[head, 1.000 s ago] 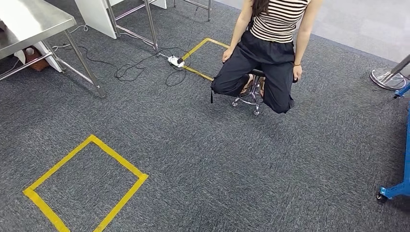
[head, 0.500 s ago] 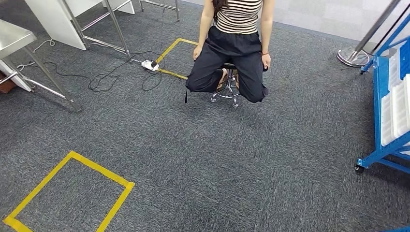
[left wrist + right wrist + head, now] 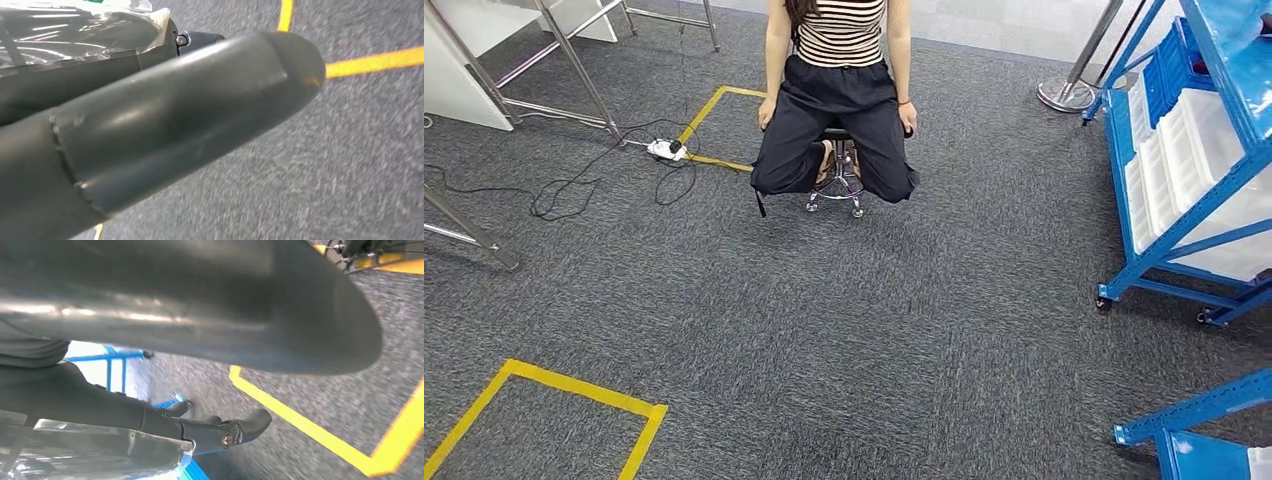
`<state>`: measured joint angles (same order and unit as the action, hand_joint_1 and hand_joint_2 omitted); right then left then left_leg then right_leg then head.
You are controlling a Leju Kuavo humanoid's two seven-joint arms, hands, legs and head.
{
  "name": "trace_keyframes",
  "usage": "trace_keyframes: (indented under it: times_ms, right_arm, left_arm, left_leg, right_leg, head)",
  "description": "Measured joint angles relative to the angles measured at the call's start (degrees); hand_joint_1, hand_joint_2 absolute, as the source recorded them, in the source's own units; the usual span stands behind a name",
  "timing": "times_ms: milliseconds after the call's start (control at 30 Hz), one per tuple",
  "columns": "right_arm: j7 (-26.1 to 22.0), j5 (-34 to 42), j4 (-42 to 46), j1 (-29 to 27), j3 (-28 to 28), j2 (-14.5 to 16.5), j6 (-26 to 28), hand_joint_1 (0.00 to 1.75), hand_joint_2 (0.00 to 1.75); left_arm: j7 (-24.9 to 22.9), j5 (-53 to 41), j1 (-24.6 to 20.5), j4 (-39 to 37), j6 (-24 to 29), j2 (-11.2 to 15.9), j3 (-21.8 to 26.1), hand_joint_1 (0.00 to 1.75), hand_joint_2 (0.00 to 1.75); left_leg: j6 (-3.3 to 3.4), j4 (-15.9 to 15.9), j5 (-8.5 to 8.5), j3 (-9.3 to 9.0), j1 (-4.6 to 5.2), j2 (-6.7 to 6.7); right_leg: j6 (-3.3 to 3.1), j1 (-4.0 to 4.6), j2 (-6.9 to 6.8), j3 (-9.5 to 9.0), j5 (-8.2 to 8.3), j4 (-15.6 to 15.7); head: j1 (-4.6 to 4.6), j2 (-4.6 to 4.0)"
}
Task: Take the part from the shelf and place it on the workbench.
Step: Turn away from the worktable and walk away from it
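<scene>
Right, robot's out on the grey carpet w/ the blue shelf over on its right side, white trays stacked in the tiers. The part itself? Can't pick it out from here; trays are too far and too washed out to say which one holds it. Best guess it sits somewhere in that rack, ahead and off to the right of both hands.

Right hand hangs low by the floor: thick grey thumb across the wrist view, dark fingers held out nearly straight beneath, nothing visible in them. They're open, not closed. Blue frame shows beyond those fingers, so that hand looks out toward the rack. Left hand hangs too, thumb big in its wrist view, yellow floor tape past it; fingers hidden, so apart or together, can't say.

Key relation: shelf lies on the right arm's side, well apart from both hands, so the right hand is nearer and is prob. the one to reach. Shelf's long axis runs away from the robot, tiers facing inward toward the open carpet.

Person on a stool straight ahead, between the two hands' lines, near a power strip and cables. Judgement: still approach phase, more turning/stepping right needed before any reach.
</scene>
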<state>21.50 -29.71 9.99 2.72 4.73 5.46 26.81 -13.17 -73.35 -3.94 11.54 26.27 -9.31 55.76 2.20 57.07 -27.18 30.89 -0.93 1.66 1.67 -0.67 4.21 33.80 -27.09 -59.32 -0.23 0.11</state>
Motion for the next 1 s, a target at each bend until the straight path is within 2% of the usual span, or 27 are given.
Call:
trace_keyframes:
  times_ms: [67, 133, 167, 200, 233, 267, 300, 333, 367, 433, 467, 500, 567, 600, 633, 667, 700, 733, 800, 867, 933, 967, 1000]
  right_arm:
    - [0.0, 0.1, 0.0, 0.1, 0.3, 0.0, 0.0, 0.0, 0.0]
    - [-0.1, 0.1, 0.0, 0.2, 0.5, 0.1, 0.1, 0.0, 0.0]
    - [-0.1, 0.1, 0.0, 0.1, 0.6, 0.1, 0.1, 0.0, 0.0]
    - [-0.1, 0.2, 0.0, 0.0, 0.6, 0.1, 0.1, 0.0, 0.0]
    - [-0.1, 0.2, 0.0, 0.0, 0.7, 0.1, 0.2, 0.0, 0.0]
    - [-0.1, 0.2, 0.0, 0.0, 0.7, 0.1, 0.2, 0.0, 0.0]
    - [-0.1, 0.2, 0.0, 0.1, 0.7, 0.1, 0.3, 0.0, 0.0]
    - [-0.1, 0.2, 0.0, 0.2, 0.8, 0.1, 0.3, 0.0, 0.0]
    - [-0.1, 0.2, 0.0, 0.3, 0.8, 0.1, 0.4, 0.0, 0.0]
    - [-0.1, 0.2, 0.0, 0.2, 1.1, 0.2, 0.6, 0.0, 0.0]
    - [-0.1, 0.2, 0.0, 0.1, 1.3, 0.2, 0.6, 0.0, 0.0]
    - [-0.1, 0.3, 0.0, 0.1, 1.4, 0.1, 0.7, 0.0, 0.0]
    - [-0.1, 0.3, 0.0, 0.1, 1.5, 0.2, 0.7, 0.0, 0.0]
    - [-0.1, 0.4, 0.0, 0.1, 1.6, 0.2, 0.7, 0.0, 0.0]
    - [-0.1, 0.4, 0.0, 0.1, 1.6, 0.3, 0.7, 0.0, 0.0]
    - [-0.1, 0.4, 0.0, 0.1, 1.6, 0.3, 0.7, 0.0, 0.0]
    - [-0.1, 0.4, 0.0, 0.0, 1.7, 0.3, 0.7, 0.0, 0.0]
    - [-0.1, 0.4, 0.0, -0.1, 1.8, 0.3, 0.7, 0.0, 0.0]
    - [-0.1, 0.3, 0.0, -0.1, 1.9, 0.4, 0.7, 0.0, 0.0]
    - [-0.1, 0.3, 0.0, 0.1, 1.9, 0.5, 0.7, 0.0, 0.0]
    - [-0.1, 0.3, 0.0, 0.0, 2.0, 0.5, 0.7, 0.0, 0.0]
    - [-0.1, 0.3, 0.0, -0.1, 2.0, 0.5, 0.7, 0.0, 0.0]
    - [-0.1, 0.4, 0.0, -0.2, 2.0, 0.5, 0.8, 0.0, 0.0]
  left_arm:
    - [0.0, 0.0, 0.1, 0.0, -0.1, 0.1, 0.0, 0.0, 0.0]
    - [0.0, -0.1, 0.2, 0.0, -0.2, 0.2, 0.0, 0.0, 0.0]
    - [0.0, -0.1, 0.2, 0.0, -0.3, 0.2, 0.0, 0.0, 0.0]
    - [0.0, -0.2, 0.1, 0.0, -0.3, 0.2, 0.0, 0.0, 0.0]
    - [0.0, -0.2, 0.1, 0.0, -0.4, 0.2, 0.0, 0.0, 0.0]
    - [0.0, -0.3, 0.1, 0.0, -0.4, 0.2, 0.0, 0.0, 0.0]
    - [0.1, -0.4, 0.1, 0.0, -0.5, 0.2, 0.0, 0.0, 0.0]
    - [0.1, -0.4, 0.1, 0.0, -0.5, 0.2, 0.0, 0.0, 0.0]
    - [0.1, -0.5, 0.1, 0.0, -0.6, 0.2, 0.0, 0.0, 0.0]
    - [0.1, -0.6, 0.0, 0.0, -0.7, 0.2, 0.0, 0.0, 0.0]
    - [0.1, -0.6, -0.1, 0.0, -0.8, 0.2, 0.0, 0.0, 0.0]
    - [0.1, -0.6, -0.1, 0.0, -0.8, 0.2, 0.0, 0.0, 0.0]
    - [0.1, -0.5, 0.0, 0.0, -0.9, 0.2, -0.1, 0.0, 0.0]
    - [0.1, -0.5, 0.1, 0.0, -0.9, 0.2, -0.1, 0.0, 0.0]
    - [0.1, -0.5, 0.1, 0.0, -0.9, 0.2, -0.1, 0.0, 0.0]
    - [0.0, -0.5, 0.2, 0.0, -0.9, 0.2, -0.1, 0.0, 0.0]
    - [0.0, -0.5, 0.2, 0.0, -0.9, 0.3, -0.1, 0.0, 0.0]
    - [0.0, -0.4, 0.2, 0.0, -0.9, 0.3, -0.1, 0.0, 0.0]
    - [0.0, -0.4, 0.2, 0.0, -0.9, 0.3, -0.1, 0.0, 0.0]
    - [0.0, -0.5, 0.1, 0.0, -0.9, 0.3, -0.1, 0.0, 0.0]
    - [0.1, -0.5, 0.1, 0.0, -0.9, 0.3, -0.1, 0.0, 0.0]
    - [0.2, -0.5, 0.0, 0.0, -0.9, 0.3, -0.1, 0.0, 0.0]
    - [0.2, -0.6, 0.0, 0.0, -0.9, 0.3, -0.1, 0.0, 0.0]
  left_leg:
    - [0.39, -0.2, 0.12, 0.07, 0.08, -1.5]
    - [0.47, -0.1, 0.11, 0.2, 0.24, -3.15]
    - [0.46, -0.1, 0.09, 0.22, 0.27, -3.89]
    - [0.42, -0.1, 0.07, 0.2, 0.28, -4.59]
    - [0.33, -0.1, 0.02, 0.13, 0.28, -5.22]
    - [0.16, -0.1, -0.07, 0.0, 0.35, -5.84]
    - [-0.12, 0.0, -0.26, -0.1, 0.51, -6.41]
    - [-0.47, 0.0, -0.41, -0.24, 0.65, -6.92]
    - [-0.81, 0.1, -0.54, -0.38, 0.76, -7.38]
    - [-1.58, 0.1, -0.73, -0.66, 0.53, -8.3]
    - [-1.95, 0.5, -1.19, -0.65, 0.3, -7.79]
    - [-2.28, 1.7, -2.22, -0.27, 0.08, -6.66]
    - [-2.62, 7.8, -5.95, 2.33, -0.16, -3.32]
    - [-2.65, 11.7, -7.79, 4.23, -0.18, -2.34]
    - [-2.65, 14.9, -8.89, 5.87, -0.18, -1.88]
    - [-2.58, 16.4, -8.84, 6.77, -0.18, -1.68]
    - [-2.43, 15.7, -7.64, 6.63, -0.18, -1.51]
    - [-2.22, 12.9, -5.61, 5.49, -0.18, -1.2]
    - [-1.72, 5.1, -1.69, 2.02, -0.22, 0.96]
    - [-1.4, 1.0, -0.43, 0.19, -0.09, 2.5]
    - [-1.04, 0.5, -0.36, 0.07, 0.19, 1.66]
    - [-0.69, 0.2, -0.13, 0.01, 0.21, 1.03]
    - [-0.3, -0.1, 0.11, -0.04, 0.16, 0.36]
  right_leg:
    - [-0.32, -0.04, -2.77, 3.32, -3.17, -6.8]
    - [-0.22, -0.22, -3.47, 6.69, -5.7, -13.8]
    - [0.11, -0.31, -3.59, 7.02, -5.77, -14.7]
    - [0.58, -0.41, -3.82, 6.1, -4.99, -13.3]
    - [1.05, -0.49, -4.46, 4.06, -3.65, -9.7]
    - [1.35, -0.55, -5.92, 1.56, -2.31, -5.2]
    - [1.41, -0.52, -7.31, -0.62, -1.2, -1.4]
    - [1.19, -0.43, -8.26, -1.94, -0.53, 1.0]
    - [0.84, -0.3, -8.73, -2.36, -0.28, 2.0]
    - [-0.04, -0.09, -7.38, -2.18, 0.02, 2.1]
    - [-0.42, -0.12, -6.77, -2.24, 0.17, 2.2]
    - [-0.83, -0.17, -6.08, -2.37, 0.36, 2.3]
    - [-1.43, -0.18, -4.82, -2.4, 0.68, 2.4]
    - [-1.61, -0.04, -4.12, -2.32, 0.76, 2.4]
    - [-1.73, 0.1, -3.36, -2.27, 0.81, 2.4]
    - [-1.74, 0.23, -2.59, -2.26, 0.81, 2.3]
    - [-1.74, 0.31, -1.8, -2.32, 0.81, 2.3]
    - [-1.73, 0.35, -1.04, -2.43, 0.81, 2.3]
    - [-1.67, 0.48, 0.36, -2.53, 0.8, 2.2]
    - [-1.35, 0.51, 1.52, -2.21, 0.9, 2.0]
    - [-0.72, 0.28, 2.56, -1.58, 1.13, 2.2]
    - [-0.51, 0.19, 2.14, -1.16, 0.98, 1.8]
    - [-0.41, 0.16, 1.1, -0.47, 0.39, 0.9]
  head:
    - [0.32, 0.0]
    - [0.43, 0.0]
    - [0.45, 0.0]
    - [0.47, 0.0]
    - [0.49, 0.0]
    - [0.52, 0.0]
    - [0.5, 0.0]
    - [0.41, 0.0]
    - [0.33, 0.0]
    - [0.21, 0.0]
    - [0.21, 0.0]
    - [0.09, 0.0]
    - [-0.19, 0.0]
    - [-0.3, 0.0]
    - [-0.32, 0.0]
    - [-0.32, 0.0]
    - [-0.32, 0.0]
    - [-0.31, 0.0]
    - [-0.3, 0.0]
    - [-0.29, 0.0]
    - [-0.28, 0.0]
    - [-0.27, 0.0]
    - [-0.17, 0.0]
